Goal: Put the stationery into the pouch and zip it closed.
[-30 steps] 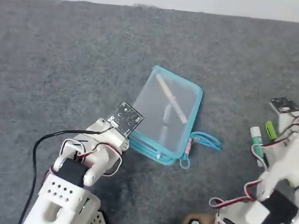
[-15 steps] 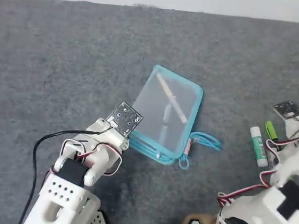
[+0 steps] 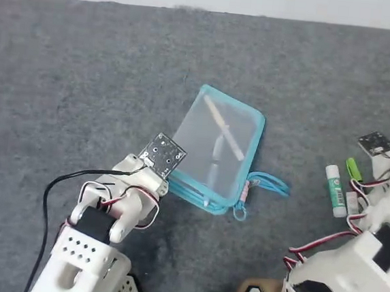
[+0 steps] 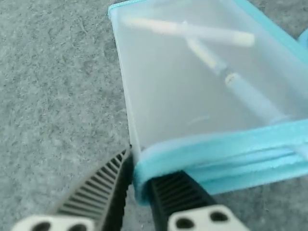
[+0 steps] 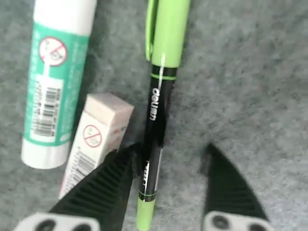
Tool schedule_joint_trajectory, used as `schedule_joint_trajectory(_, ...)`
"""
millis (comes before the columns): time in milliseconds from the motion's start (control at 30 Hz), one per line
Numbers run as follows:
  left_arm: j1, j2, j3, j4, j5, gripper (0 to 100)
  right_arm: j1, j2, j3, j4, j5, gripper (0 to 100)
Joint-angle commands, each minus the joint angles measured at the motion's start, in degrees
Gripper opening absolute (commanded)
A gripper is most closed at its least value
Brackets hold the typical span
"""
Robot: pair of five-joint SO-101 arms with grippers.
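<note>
Between the spread jaws of the right gripper (image 5: 171, 155) lies the green pen (image 5: 161, 72), with the eraser (image 5: 98, 127) and glue stick (image 5: 55, 82) just beside it. The left gripper (image 4: 139, 173) is clamped on the pouch (image 4: 192, 86) corner. Pen pickup looks underway; next it needs a centred squeeze.

— What do the arms look like?
— The left arm (image 3: 86, 256) and right arm (image 3: 348, 265) are white plastic shells around black motor blocks. Red, white and black wires (image 3: 317, 249) loop between the joints.
— Any difference on the left one?
— It has a black cable (image 3: 83, 173) and a grid of round holes in its base. Each wrist bears a small dark board (image 3: 163, 155) with pale dots.
— The grippers?
— The left gripper (image 4: 139, 166) and right gripper (image 5: 171, 154) have black ribbed fingers (image 5: 103, 185) on white mounts with dark screw holes.
</note>
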Motion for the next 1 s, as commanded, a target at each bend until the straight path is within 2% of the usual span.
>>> schedule_joint_trajectory(0, -0.3, -0.1, -0.8, -2.1, 1.2, 1, 0.4, 1.5, 0.3, 1.5, 0.8, 1.2)
schedule_joint_trajectory(33, -0.3, -0.1, -0.8, -2.1, 1.2, 1, 0.6, 1.4, 0.2, 2.2, 0.7, 3.3)
schedule_joint_trajectory(100, -0.3, -0.1, -0.8, -2.1, 1.3, 1, 0.8, -0.1, -0.9, 5.1, 0.2, 0.1)
schedule_joint_trajectory(167, -0.3, -0.1, -0.7, -2.7, 1.4, 1, 0.8, -2.5, -3.4, 9.7, -3.8, 0.8)
schedule_joint_trajectory(233, -0.3, -0.1, 0.0, -4.0, 1.5, 1, 0.7, -5.6, -6.9, 16.1, -7.1, 0.6)
schedule_joint_trajectory(333, -0.4, -0.1, 1.1, -6.5, 2.5, 1, -1.5, -10.9, -12.3, 28.3, -8.1, 0.7)
schedule_joint_trajectory(467, -0.6, -0.1, 1.1, -8.4, 7.5, 1, -7.0, -19.6, -15.5, 39.7, -8.7, 0.7)
schedule_joint_trajectory(600, -0.6, -0.1, 1.1, -9.7, 9.7, 1, -14.5, -31.6, -15.2, 42.7, -17.2, 0.7)
schedule_joint_trajectory(700, -0.6, -0.1, 1.1, -9.7, 9.7, 1, -24.0, -40.0, -14.8, 47.6, -20.3, 0.7)
schedule_joint_trajectory(800, -0.6, -0.1, 1.1, -9.9, 9.7, 1, -36.1, -48.7, -9.1, 47.9, -23.1, 0.7)
schedule_joint_trajectory(967, -0.7, 0.0, 1.1, -11.2, 9.7, 1, -61.0, -58.8, 4.7, 47.8, -25.5, 0.7)
